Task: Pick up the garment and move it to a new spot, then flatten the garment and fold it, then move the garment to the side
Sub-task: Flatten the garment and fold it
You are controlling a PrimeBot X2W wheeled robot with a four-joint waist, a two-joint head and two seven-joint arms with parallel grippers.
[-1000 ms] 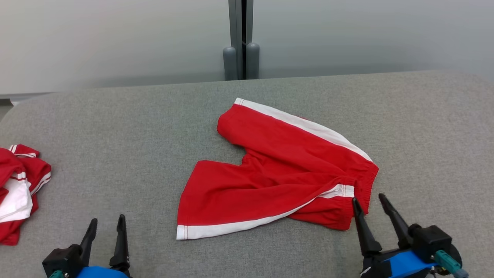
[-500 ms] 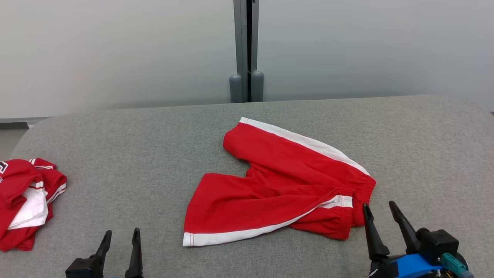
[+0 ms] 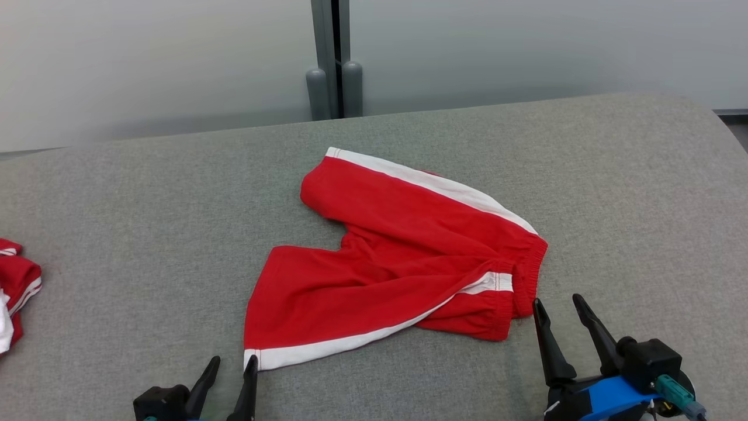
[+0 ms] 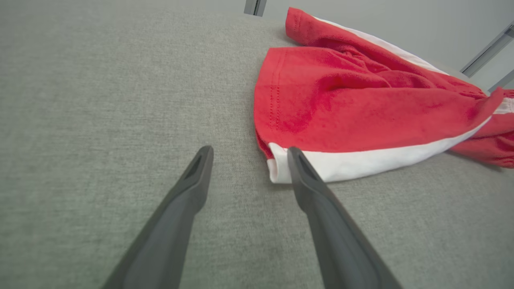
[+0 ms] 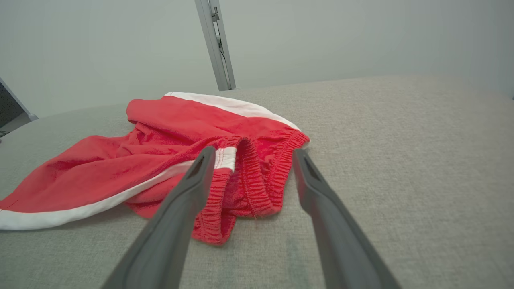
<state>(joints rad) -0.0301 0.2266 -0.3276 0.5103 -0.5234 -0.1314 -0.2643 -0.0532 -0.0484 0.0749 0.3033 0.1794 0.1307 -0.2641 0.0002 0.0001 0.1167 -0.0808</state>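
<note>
Garment: red shorts lie spread but rumpled mid-frame on the grey padded surface; waistband toward lower right, leg hems toward the left

Left gripper: fingers spread, nothing between them; one fingertip sits at the white hem corner; touching or just short, I cannot tell

Right gripper: fingers spread, empty; parked just beside the waistband, its fold between the fingers in the wrist view

Change: the whole head picture has shifted, so I put that down to my camera turning; measured against the cloth, though, the left gripper has closed in from well apart to the hem corner; the right has kept its place

Meaning: I judge both ends are lined up for a two-point pick; lift, flattening and folding all remain

Bystander: another red-and-white garment at far left; not my target
</note>
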